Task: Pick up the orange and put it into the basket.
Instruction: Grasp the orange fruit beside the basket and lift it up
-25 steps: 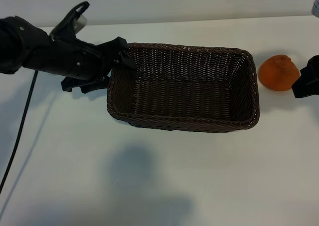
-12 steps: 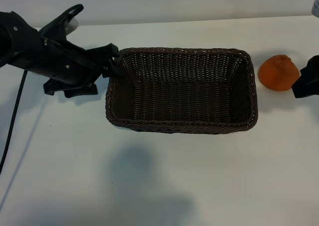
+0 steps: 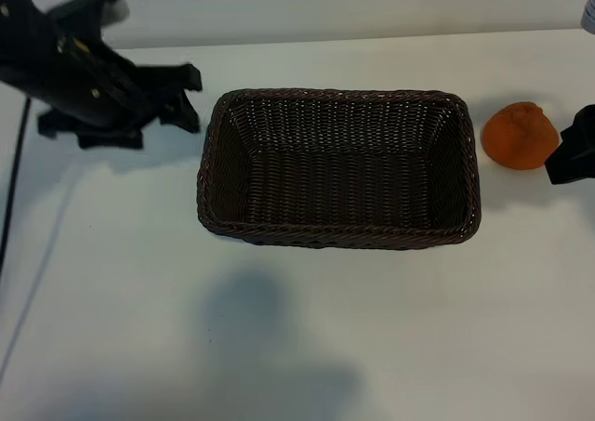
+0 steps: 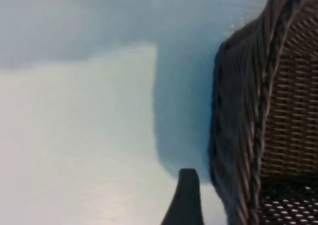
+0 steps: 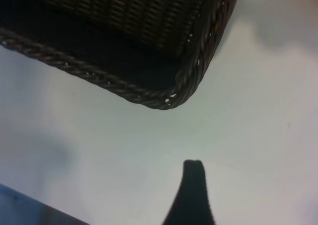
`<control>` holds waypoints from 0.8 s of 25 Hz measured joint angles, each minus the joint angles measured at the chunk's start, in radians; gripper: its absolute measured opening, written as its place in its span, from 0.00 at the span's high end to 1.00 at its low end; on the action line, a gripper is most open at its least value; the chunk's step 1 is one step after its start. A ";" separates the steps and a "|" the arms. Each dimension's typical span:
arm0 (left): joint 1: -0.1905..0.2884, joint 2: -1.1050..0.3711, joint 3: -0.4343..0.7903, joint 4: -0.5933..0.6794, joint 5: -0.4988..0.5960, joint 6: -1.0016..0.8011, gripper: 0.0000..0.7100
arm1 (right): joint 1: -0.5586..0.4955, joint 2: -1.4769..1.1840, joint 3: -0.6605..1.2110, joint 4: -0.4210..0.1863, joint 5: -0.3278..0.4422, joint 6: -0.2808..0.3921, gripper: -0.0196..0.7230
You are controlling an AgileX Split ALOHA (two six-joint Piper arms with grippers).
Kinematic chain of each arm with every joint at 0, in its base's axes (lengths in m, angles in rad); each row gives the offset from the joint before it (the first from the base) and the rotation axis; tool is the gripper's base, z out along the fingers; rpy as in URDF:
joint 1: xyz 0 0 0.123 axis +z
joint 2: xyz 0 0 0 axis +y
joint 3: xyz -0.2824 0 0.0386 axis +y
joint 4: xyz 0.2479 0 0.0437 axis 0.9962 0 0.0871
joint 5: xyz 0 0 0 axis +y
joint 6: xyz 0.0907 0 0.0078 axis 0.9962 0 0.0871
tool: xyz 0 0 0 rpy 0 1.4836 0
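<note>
Centrally, table (image 3: 307,347): white, bearing all else. Basket (image 3: 339,238): dark wicker, rectangular, mid-table, nothing inside. Left arm (image 3: 65,63): raised beyond the basket's left end, clear of the rim; left gripper (image 3: 186,96) spread, gripping nothing, one fingertip (image 4: 186,195) showing just beside the basket's outer wall in the left wrist view. Orange (image 3: 520,136): on the table near the basket's right end, apart from the rim, untouched. Right gripper (image 3: 575,147): only partly in the exterior view at the right edge, just beside the orange on its far side from the basket; by the recorded opening spread wide, nothing between the jaws; one fingertip (image 5: 193,187) seen over bare table near a basket corner in the right wrist view.

Step in hand, as judged: pick-up not yet begun; orange outside the basket, neither gripper on it. Next move, as judged: right gripper over the orange, jaws either side of the fruit, firm closure against the rounded, bumpy skin, then lift over the braided rim and release inside. Risk: roll-away if nudged off-centre.
</note>
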 joint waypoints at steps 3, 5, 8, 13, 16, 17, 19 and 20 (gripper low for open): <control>0.000 -0.002 -0.079 0.125 0.095 -0.049 0.10 | 0.000 0.000 0.000 0.000 0.001 0.000 0.19; 0.000 -0.009 -0.116 0.191 0.149 -0.059 0.10 | 0.000 0.000 0.000 0.000 0.002 0.000 0.19; 0.027 -0.039 -0.136 0.251 0.210 -0.061 0.10 | 0.000 0.000 0.000 0.000 0.003 0.000 0.19; 0.207 -0.150 -0.141 0.256 0.289 0.028 0.11 | 0.000 0.000 0.000 0.000 0.003 0.000 0.19; 0.343 -0.244 -0.143 0.231 0.327 0.122 0.13 | 0.000 0.000 0.000 0.000 0.003 0.000 0.19; 0.377 -0.272 -0.143 0.223 0.335 0.148 0.13 | 0.000 0.000 0.000 0.000 0.003 0.000 0.19; 0.438 -0.331 -0.143 0.205 0.342 0.176 0.13 | 0.000 0.000 0.000 -0.003 0.003 0.000 0.19; 0.454 -0.352 -0.143 0.195 0.343 0.187 0.13 | 0.000 0.000 0.000 -0.003 0.003 0.000 0.19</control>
